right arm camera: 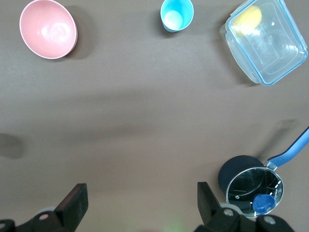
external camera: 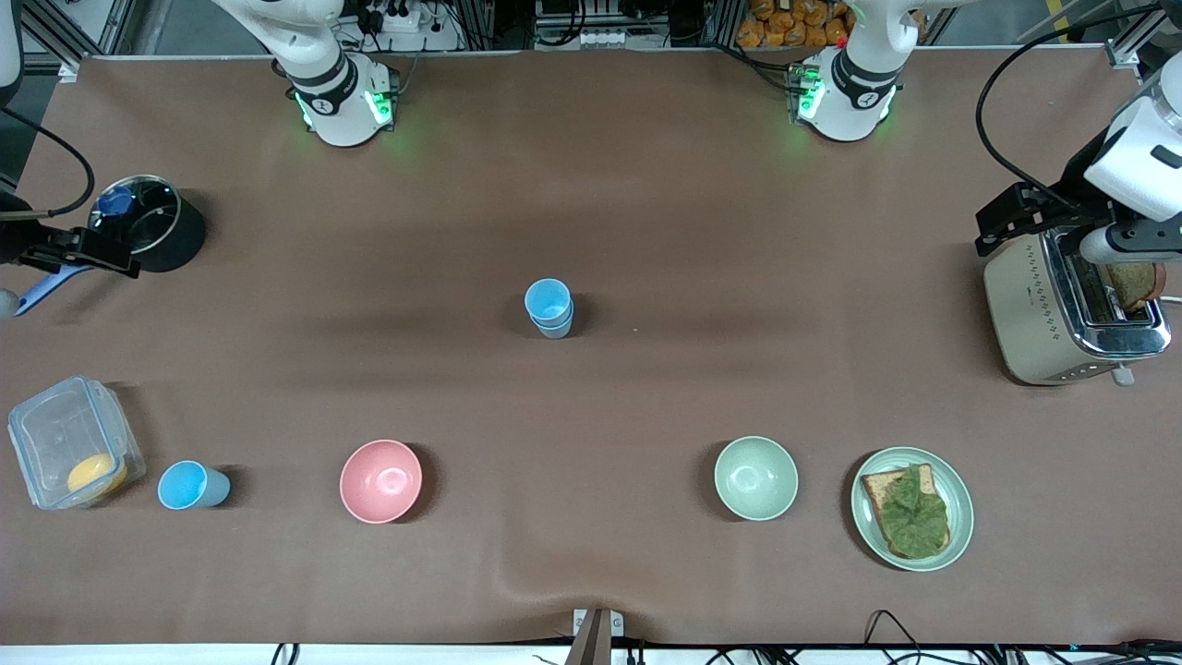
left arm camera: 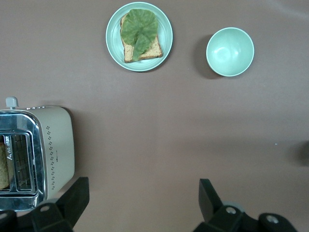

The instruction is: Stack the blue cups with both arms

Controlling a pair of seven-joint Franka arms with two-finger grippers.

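Stacked blue cups mid-table, seemingly two, well apart from both open, empty grippers.

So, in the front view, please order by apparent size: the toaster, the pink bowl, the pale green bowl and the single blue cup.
1. toaster, largest.
2. pink bowl and pale green bowl: they look alike, so no ranking between them.
3. single blue cup, smallest.

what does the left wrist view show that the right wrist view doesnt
Only the left wrist view: the open left gripper over bare table beside the toaster, the plate with lettuce-topped toast, and the pale green bowl.

Only the right wrist view: the open right gripper, the single blue cup, the pink bowl, the clear container and the black pot.

Both: the brown table.
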